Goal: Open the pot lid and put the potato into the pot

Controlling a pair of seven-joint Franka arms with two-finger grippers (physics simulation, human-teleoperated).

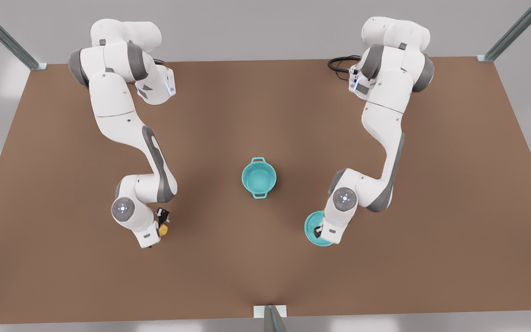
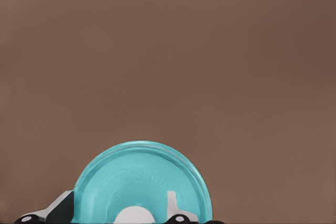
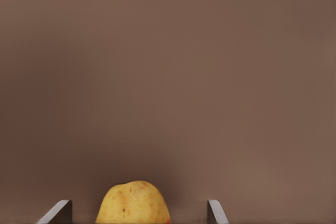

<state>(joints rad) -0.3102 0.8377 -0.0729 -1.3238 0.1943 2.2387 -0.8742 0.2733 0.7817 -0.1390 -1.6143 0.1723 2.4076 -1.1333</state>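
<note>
The teal pot [image 1: 259, 177] stands uncovered and empty at mid-table, its two loop handles on its far and near sides. The pot lid [image 1: 313, 227] [image 2: 142, 179] lies flat on the table toward the front view's right. My left gripper [image 1: 319, 229] [image 2: 119, 196] hangs over it, open, one finger on each side of the white knob [image 2: 134, 216] with gaps. On the front view's left sits the yellow potato [image 1: 163, 229] [image 3: 134, 203]. My right gripper [image 1: 161, 220] [image 3: 138, 201] is low over it, open, and its fingers [image 3: 62, 211] straddle it without touching.
The brown table [image 1: 265, 258] stretches wide around the pot. Metal frame posts [image 1: 272, 318] stand at the near edge and the far corners. A black cable [image 1: 340, 62] lies by the arm base at the far right.
</note>
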